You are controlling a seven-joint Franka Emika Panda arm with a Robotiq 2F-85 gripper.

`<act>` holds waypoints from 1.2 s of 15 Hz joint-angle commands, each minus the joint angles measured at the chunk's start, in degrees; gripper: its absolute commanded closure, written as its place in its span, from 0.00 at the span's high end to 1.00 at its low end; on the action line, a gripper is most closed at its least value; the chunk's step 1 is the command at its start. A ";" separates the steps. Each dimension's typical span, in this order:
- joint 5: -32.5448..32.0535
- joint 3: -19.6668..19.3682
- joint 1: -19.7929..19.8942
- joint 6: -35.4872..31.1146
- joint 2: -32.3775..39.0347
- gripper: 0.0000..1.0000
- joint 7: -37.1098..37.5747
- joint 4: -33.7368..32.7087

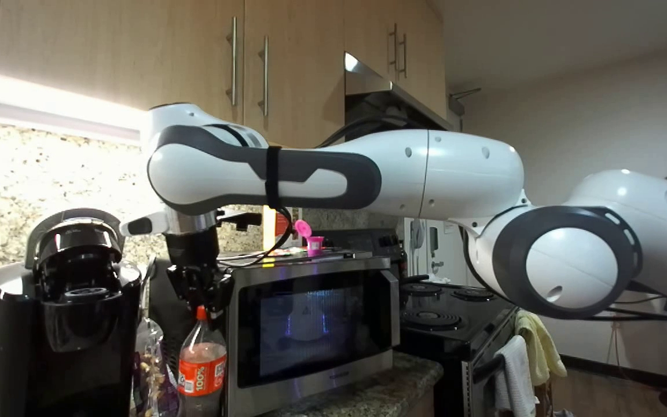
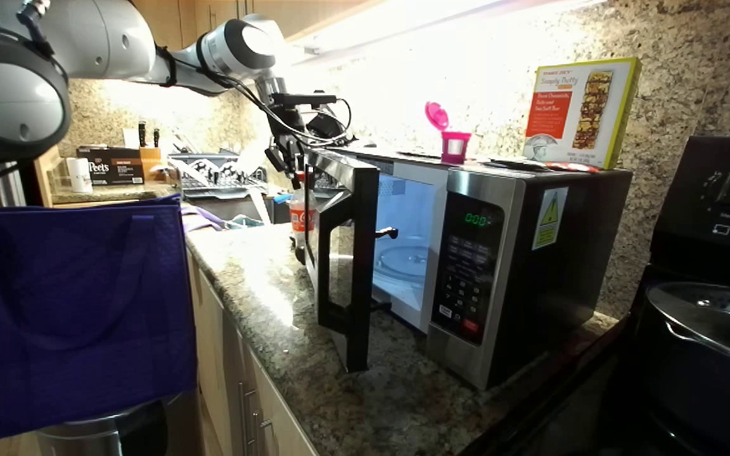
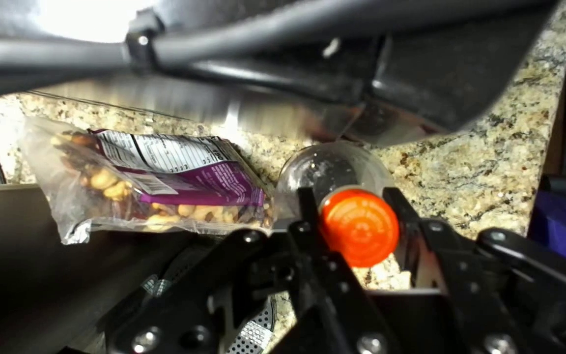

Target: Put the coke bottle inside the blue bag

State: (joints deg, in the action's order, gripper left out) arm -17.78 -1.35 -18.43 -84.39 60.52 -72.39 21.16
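Beside the microwave (image 2: 577, 285), with its door (image 2: 364, 272) open, the Coke bottle (image 1: 201, 376) is upright and has its red cap (image 3: 361, 228) on. The gripper (image 3: 351, 202) is down at the top of it. Its fingers (image 3: 307, 209) are close together, one on each side of the cap; I can't tell if they squeeze it. A clear bag of nuts (image 3: 165, 182) lies just beside the bottle. The blue bag (image 2: 80, 316) is past the edge of the counter (image 2: 365, 411).
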 commanded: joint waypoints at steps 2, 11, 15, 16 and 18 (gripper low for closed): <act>2.13 0.24 -2.08 2.49 -4.60 0.15 0.45 2.20; 3.49 0.65 -6.40 8.54 -5.68 0.37 6.88 1.17; 3.35 0.52 -5.94 10.32 -3.05 0.37 6.38 -2.69; 3.35 0.52 -5.89 10.31 -3.05 0.37 6.38 -2.69; 3.56 0.78 -5.70 9.20 -3.43 0.16 5.43 -2.68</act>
State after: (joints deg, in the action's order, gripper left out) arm -14.37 -0.82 -24.34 -75.42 55.75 -65.61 21.69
